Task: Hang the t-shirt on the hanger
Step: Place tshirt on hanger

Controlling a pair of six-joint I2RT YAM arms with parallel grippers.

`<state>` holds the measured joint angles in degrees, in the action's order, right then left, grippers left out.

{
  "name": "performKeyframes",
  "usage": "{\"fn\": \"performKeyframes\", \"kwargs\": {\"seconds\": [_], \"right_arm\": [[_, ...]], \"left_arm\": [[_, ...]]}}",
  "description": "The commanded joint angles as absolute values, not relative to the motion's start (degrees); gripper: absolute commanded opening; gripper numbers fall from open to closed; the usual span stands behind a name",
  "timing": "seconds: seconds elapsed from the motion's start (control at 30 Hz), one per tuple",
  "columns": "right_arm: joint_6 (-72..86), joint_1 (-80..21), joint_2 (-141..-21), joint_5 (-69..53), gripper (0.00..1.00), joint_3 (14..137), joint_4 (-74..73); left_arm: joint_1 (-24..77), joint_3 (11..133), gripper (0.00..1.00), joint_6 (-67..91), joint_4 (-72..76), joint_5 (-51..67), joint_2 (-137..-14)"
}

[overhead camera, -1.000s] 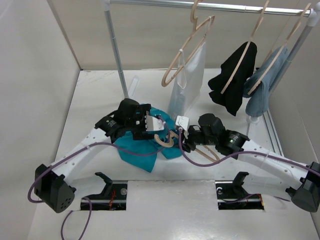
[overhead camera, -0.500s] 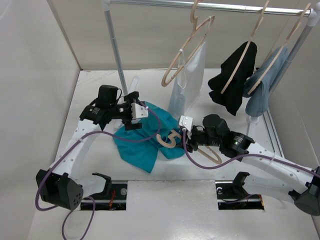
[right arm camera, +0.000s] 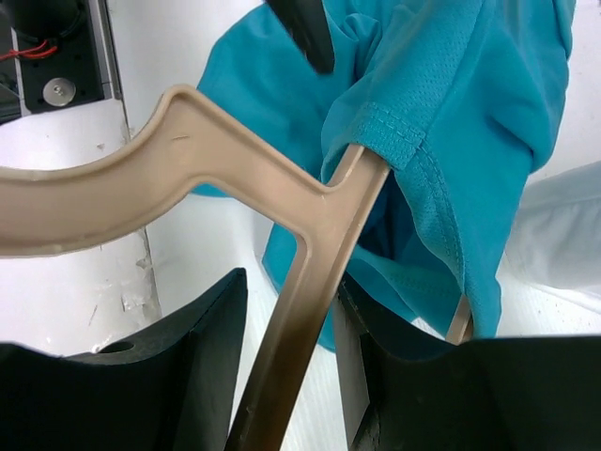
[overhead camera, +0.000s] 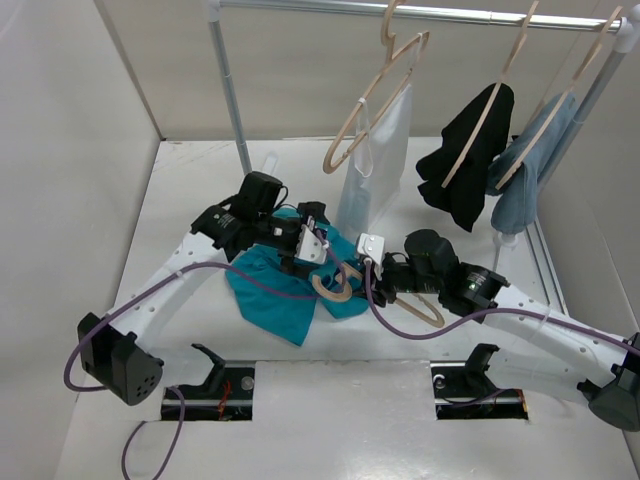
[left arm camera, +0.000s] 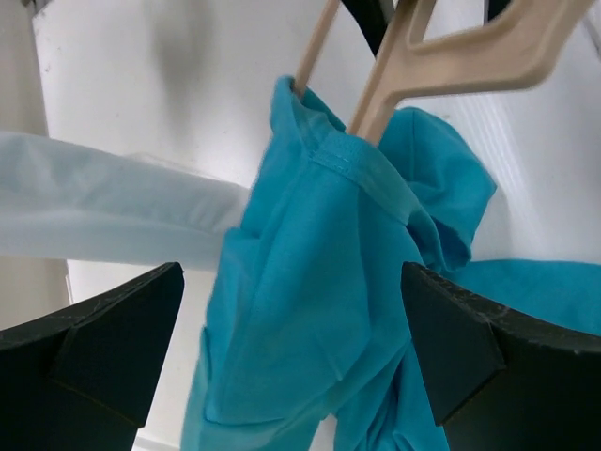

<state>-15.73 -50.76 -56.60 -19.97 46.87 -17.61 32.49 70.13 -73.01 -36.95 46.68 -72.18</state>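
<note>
**Right, one hand clamped on the hanger, the other wide open over the shirt**

My right gripper (right arm camera: 282,376) is clamped on the hanger (right arm camera: 188,169), its pale wooden limb running straight up through my grip. My left gripper (left arm camera: 296,357) is spread as wide as it goes and has hold of nothing; it hangs right over the t-shirt (left arm camera: 310,272). One stitched edge of the teal cloth is hooked over a hanger arm. The rest lies crumpled on the white table (overhead camera: 190,180) between my two arms, with the hanger's hook showing on top of it.

Outward now: plain white walls (overhead camera: 60,150) box in the table on the left and behind. Across the back runs a metal rail (overhead camera: 450,14) on a slanted post (overhead camera: 232,100). From it hang a wooden hanger (overhead camera: 375,98), a black garment (overhead camera: 470,160) and a grey-blue cloth (overhead camera: 520,190), each cloth on its own hanger. A pale bag-like sheet (overhead camera: 378,180) hangs by a strap from the first hanger.
</note>
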Motion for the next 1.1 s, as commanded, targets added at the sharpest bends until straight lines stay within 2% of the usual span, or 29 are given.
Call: {"fn": "performKeyframes", "kwargs": {"seconds": [0.0, 0.1, 0.17, 0.2, 0.3, 0.47, 0.67, 0.73, 0.77, 0.8, 0.9, 1.07], "right_arm": [[-16.3, -51.2, -55.5, -20.3, 0.0, 47.5, -14.9], [-16.3, -51.2, -55.5, -20.3, 0.0, 47.5, -14.3], [-16.3, -51.2, -55.5, -20.3, 0.0, 47.5, -14.3], [-16.9, -51.2, -55.5, -20.3, 0.0, 47.5, -14.3], [-16.9, -51.2, -55.5, -20.3, 0.0, 47.5, -14.3], [-16.9, -51.2, -54.9, -20.3, 0.0, 46.9, -14.3], [-16.0, -51.2, -54.9, -17.7, 0.0, 46.9, -14.3], [-14.3, -51.2, -54.9, -15.0, 0.15, 46.9, -14.9], [-13.6, -51.2, -54.3, -12.5, 0.31, 46.9, -14.9], [-12.8, -51.2, -54.3, -11.1, 0.55, 47.9, -14.9], [-9.1, -51.2, -53.0, -4.6, 0.66, 50.3, -14.9], [-2.1, -51.2, -48.5, 7.9, 0.75, 56.7, -18.1]], "left_arm": [[33.4, 67.2, 1.0, -71.6, -32.7, 43.7, -72.4], [33.4, 66.1, 0.92, -72.2, -30.6, 41.9, -74.4], [33.4, 66.1, 0.81, -72.2, -30.0, 40.7, -75.8], [33.4, 66.1, 0.69, -72.2, -30.0, 40.7, -75.8], [33.4, 66.6, 0.55, -73.6, -31.0, 40.7, -77.2], [33.4, 66.6, 0.0, -72.1, -31.0, 41.2, -77.2], [33.4, 68.3, 0.0, -64.0, -31.1, 39.0, -75.3], [33.4, 67.6, 0.0, -60.9, -31.1, 37.2, -73.8], [33.4, 67.0, 0.0, -58.8, -30.1, 34.9, -73.2], [33.4, 65.5, 0.0, -55.0, -29.5, 33.6, -72.7], [33.4, 63.3, 0.0, -51.1, -28.9, 30.7, -70.1], [33.4, 57.6, 0.0, -44.2, -25.6, 28.4, -63.4]]}}
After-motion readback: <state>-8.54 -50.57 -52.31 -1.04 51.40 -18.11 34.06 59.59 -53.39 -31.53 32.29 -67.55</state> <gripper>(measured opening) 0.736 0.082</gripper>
